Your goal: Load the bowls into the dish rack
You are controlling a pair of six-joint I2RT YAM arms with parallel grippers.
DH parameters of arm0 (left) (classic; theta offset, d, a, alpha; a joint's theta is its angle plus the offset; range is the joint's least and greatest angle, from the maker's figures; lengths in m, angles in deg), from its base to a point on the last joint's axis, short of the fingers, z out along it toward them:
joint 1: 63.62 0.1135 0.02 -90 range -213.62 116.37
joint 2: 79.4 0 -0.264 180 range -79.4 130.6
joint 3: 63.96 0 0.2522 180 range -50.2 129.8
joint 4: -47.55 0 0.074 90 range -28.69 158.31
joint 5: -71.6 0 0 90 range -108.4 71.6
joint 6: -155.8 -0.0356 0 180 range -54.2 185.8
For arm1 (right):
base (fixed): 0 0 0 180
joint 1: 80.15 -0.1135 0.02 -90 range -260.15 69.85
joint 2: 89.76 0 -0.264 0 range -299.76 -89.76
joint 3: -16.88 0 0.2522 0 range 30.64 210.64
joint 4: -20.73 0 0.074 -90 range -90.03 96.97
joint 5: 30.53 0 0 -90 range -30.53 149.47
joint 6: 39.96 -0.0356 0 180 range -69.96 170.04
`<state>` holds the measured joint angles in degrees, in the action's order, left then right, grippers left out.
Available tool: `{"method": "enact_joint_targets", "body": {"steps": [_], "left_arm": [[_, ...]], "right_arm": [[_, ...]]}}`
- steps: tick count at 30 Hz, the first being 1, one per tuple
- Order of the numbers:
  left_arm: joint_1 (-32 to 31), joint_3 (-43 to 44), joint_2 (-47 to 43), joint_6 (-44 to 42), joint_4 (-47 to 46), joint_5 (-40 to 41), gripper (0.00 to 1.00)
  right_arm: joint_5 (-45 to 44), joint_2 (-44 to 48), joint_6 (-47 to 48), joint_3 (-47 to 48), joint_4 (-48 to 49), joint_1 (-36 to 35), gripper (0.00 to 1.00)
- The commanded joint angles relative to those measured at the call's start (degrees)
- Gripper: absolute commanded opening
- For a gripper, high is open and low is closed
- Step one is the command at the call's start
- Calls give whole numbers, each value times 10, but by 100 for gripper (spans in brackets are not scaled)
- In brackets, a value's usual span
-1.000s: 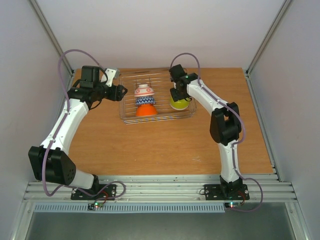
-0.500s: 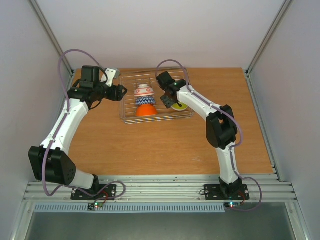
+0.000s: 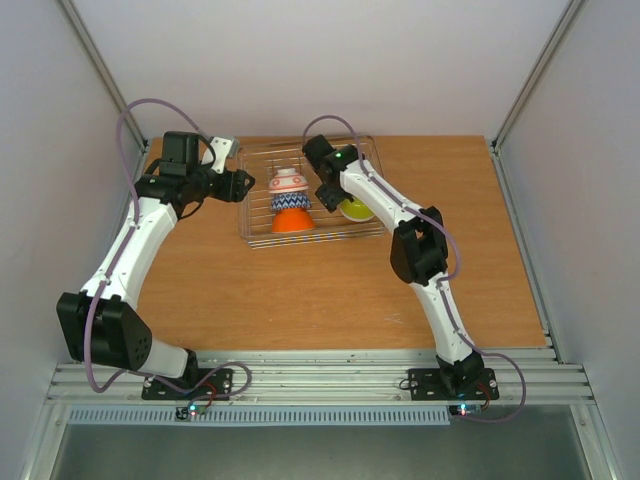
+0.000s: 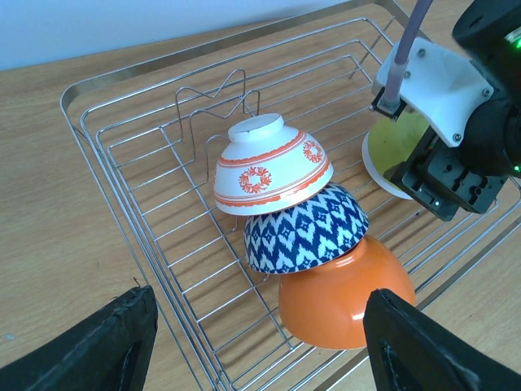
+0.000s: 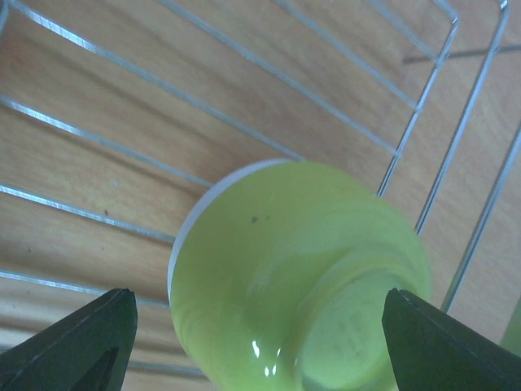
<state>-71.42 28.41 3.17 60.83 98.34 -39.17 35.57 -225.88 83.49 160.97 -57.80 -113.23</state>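
Observation:
The wire dish rack (image 3: 262,240) stands at the back of the table. Three bowls lean in a row in it: white with red pattern (image 3: 288,181), blue-and-white zigzag (image 3: 291,202), orange (image 3: 292,222). The yellow-green bowl (image 3: 356,210) lies tilted at the rack's right end. My right gripper (image 3: 328,196) is open just left of it; the bowl (image 5: 301,277) fills the right wrist view. My left gripper (image 3: 240,185) is open at the rack's left edge, facing the orange bowl (image 4: 342,293). No plain white bowl is in view.
The rack's raised wire divider (image 4: 220,94) stands behind the white-and-red bowl (image 4: 269,167). The right arm's wrist (image 4: 448,175) hangs over the rack's right half. Enclosure walls close in the table at the left, right and back.
The right gripper has moved slightly left but is still at the yellow-green bowl, which is still in the rack. The left arm has not moved.

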Motion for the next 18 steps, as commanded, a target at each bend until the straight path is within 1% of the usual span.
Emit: {"method": "enact_joint_targets", "body": {"steps": [1, 11, 18], "left_arm": [[0, -10, -12, -8, -24, -6, 71], [0, -10, -17, -7, -24, -7, 71], [0, -10, -14, -7, -25, -7, 71]], "right_arm": [[3, -16, 0, 24, -68, -2, 84], [-20, -44, -3, 32, -92, -4, 85], [-80, -69, 0, 42, -92, -7, 90]]}}
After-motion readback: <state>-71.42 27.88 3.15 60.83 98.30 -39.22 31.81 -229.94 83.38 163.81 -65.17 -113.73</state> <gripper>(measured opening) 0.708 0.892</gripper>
